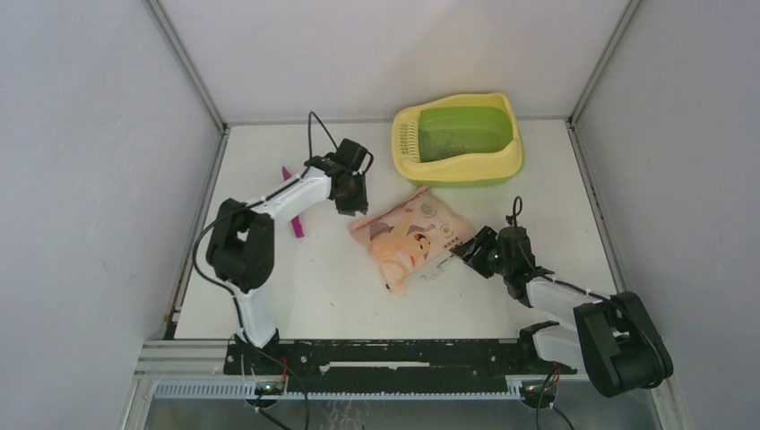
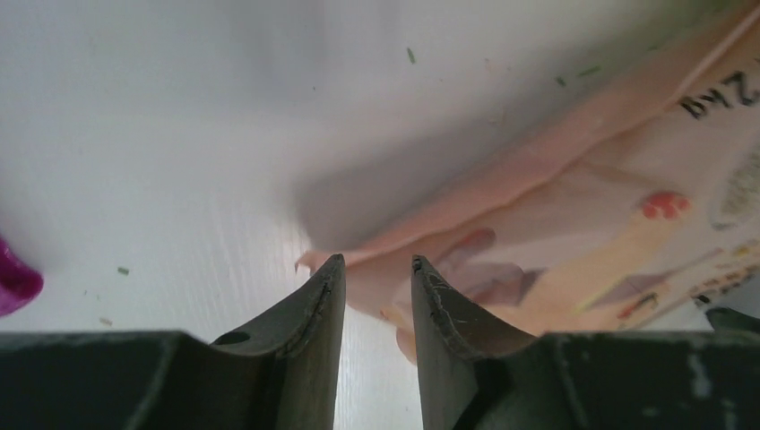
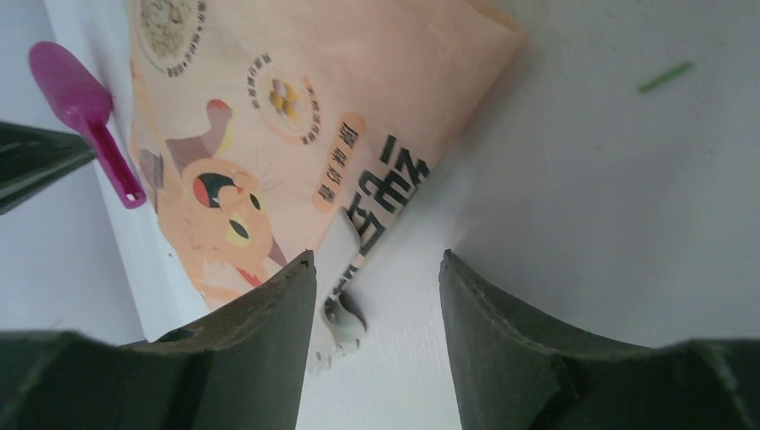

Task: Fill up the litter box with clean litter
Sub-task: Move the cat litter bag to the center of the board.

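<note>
The litter box (image 1: pixel 408 157) stands at the back right of the table, with a pale yellow rim, a green basin and its grille at the left end. Litter shows as dark specks in the basin (image 1: pixel 462 141) and as stray specks on the table (image 2: pixel 411 55). The peach-pink bag (image 1: pixel 412 237) lies flat in the middle. My left gripper (image 1: pixel 351 208) is open at the bag's far left corner (image 2: pixel 376 262); the corner lies just past its tips. My right gripper (image 1: pixel 466 253) is open at the bag's near right edge (image 3: pixel 376 255), with a small grey tab (image 3: pixel 343 322) between its jaws.
A magenta scoop (image 1: pixel 294 219) lies left of the bag, partly under my left arm; it also shows in the left wrist view (image 2: pixel 13 282) and the right wrist view (image 3: pixel 85 107). Grey walls close in the table on three sides.
</note>
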### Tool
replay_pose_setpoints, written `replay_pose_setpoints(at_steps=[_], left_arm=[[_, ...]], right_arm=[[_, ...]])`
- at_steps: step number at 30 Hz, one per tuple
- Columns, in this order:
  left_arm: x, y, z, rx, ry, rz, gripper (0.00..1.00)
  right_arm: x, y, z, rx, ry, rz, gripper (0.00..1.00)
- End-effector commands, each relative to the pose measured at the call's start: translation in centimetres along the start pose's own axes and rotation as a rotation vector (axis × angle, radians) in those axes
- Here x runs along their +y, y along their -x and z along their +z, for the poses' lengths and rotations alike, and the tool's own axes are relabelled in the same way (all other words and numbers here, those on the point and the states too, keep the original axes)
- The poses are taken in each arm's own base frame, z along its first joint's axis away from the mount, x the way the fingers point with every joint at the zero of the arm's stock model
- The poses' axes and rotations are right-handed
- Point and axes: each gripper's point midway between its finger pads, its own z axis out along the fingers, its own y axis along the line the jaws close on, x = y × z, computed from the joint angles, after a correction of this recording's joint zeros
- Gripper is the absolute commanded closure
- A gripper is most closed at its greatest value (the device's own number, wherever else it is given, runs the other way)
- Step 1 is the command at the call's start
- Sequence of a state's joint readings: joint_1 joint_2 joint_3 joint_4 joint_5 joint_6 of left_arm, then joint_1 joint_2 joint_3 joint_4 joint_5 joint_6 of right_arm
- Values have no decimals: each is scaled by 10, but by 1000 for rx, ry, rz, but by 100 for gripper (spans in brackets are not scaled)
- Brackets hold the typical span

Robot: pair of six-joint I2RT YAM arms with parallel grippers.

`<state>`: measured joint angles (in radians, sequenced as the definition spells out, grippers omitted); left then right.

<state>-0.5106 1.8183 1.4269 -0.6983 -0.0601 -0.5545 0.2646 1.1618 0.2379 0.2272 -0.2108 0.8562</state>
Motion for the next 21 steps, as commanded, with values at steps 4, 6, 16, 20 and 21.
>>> replay_pose_setpoints(at_steps=[4, 6, 16, 20, 21], left_arm=[[-11, 16, 34, 22, -10, 64, 64], [-12, 12, 41, 40, -15, 67, 64], [-37, -17, 54, 97, -83, 157, 66], [-41, -19, 52, 97, -89, 174, 67], [-40, -20, 52, 98, -87, 174, 67]], right_arm=[[7, 9, 15, -38, 19, 27, 39], [9, 9, 19, -32, 16, 30, 39], [40, -9, 47, 13, 114, 39, 43], [51, -3, 39, -49, 200, 35, 46], [56, -1, 35, -66, 223, 20, 46]])
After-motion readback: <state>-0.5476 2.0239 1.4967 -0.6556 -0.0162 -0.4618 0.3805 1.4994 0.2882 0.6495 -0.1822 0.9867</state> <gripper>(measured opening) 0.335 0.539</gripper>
